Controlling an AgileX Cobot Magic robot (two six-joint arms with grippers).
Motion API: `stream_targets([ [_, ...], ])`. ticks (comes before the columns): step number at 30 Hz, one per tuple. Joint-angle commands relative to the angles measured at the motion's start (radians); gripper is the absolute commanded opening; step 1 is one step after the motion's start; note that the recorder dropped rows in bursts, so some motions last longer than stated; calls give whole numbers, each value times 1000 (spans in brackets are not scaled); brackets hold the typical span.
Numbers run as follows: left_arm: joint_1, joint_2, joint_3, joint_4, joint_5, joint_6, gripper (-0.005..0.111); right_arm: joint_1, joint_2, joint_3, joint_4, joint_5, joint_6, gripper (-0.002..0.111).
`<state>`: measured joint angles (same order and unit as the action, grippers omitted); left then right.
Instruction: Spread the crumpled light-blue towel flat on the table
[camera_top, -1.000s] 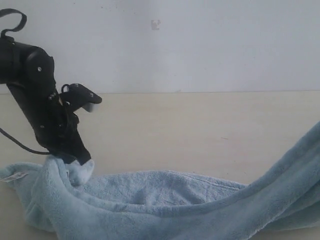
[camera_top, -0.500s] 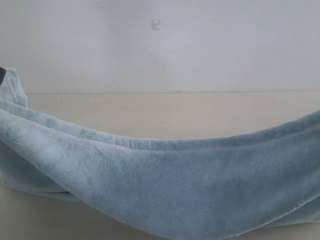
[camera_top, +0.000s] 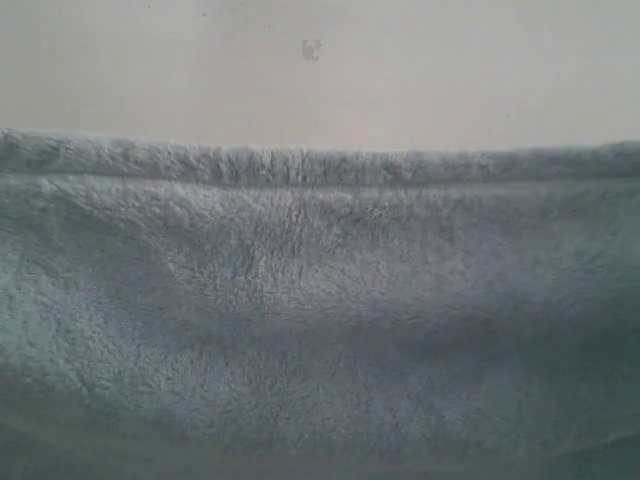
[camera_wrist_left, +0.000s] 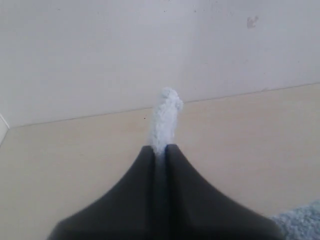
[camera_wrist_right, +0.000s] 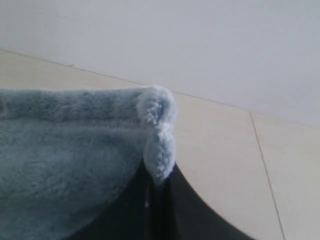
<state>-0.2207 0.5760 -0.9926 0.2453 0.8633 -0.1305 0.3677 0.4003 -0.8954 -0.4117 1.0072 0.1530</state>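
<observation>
Left gripper (camera_wrist_left: 159, 150): clenched on a corner of the towel (camera_wrist_left: 165, 112); pale tuft poking out past the closed dark jaws, raised well above the table (camera_wrist_left: 240, 145).
Right gripper (camera_wrist_right: 158, 180): clamped the same way on another corner; hemmed edge curled over the jaw tips, cloth running off to one side from the pinch.
Towel, exterior view: hung like a curtain between the two pinches, filling about the lower two thirds of the frame; top hem (camera_top: 300, 165) drawn close to straight and level; soft creases and a faint sag below it. Neither gripper visible there.
Lower edge: out of frame; cannot tell whether hanging free or touching the table. Small patch of blue pile at one corner of the left wrist view, below the gripper.
Table surface: pale beige, bare where the wrist views show it; hidden behind the cloth in the exterior view.
Wall (camera_top: 450, 70): plain white, behind everything.
Step in hand (judged): lift and stretch; no bunching left along the hem, towel aloft by two corners, not yet laid.
Next move (judged): lower both arms together while carrying the hem across the table, so the hanging part lands first and the rest lays out after it; hold the pinches level and wide apart to avoid slack; open only once the cloth is down.
</observation>
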Motion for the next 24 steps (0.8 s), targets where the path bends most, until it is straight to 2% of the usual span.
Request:
stream_targets([
  [1, 4, -40, 5, 9, 64, -8, 4, 3, -3, -117, -23, 171, -71, 0],
  [5, 4, -6, 25, 9, 63, -8, 4, 3, 38, -125, -42, 214, -89, 0],
  [9, 4, 123, 83, 33, 11, -12, 4, 3, 155, -63, -82, 206, -96, 0],
  [15, 9, 453, 113, 265, -93, -224, 4, 3, 445, 23, -171, -17, 48, 0],
  [19, 54, 628, 99, 360, -225, -338, 4, -36, 678, -8, -223, -153, 88, 0],
  [22, 105, 737, 67, 384, -311, -386, 14, -155, 862, -73, -150, -245, 67, 0],
  [24, 141, 803, 33, 427, -367, -424, 28, -228, 982, -129, -54, -326, -17, 0],
])
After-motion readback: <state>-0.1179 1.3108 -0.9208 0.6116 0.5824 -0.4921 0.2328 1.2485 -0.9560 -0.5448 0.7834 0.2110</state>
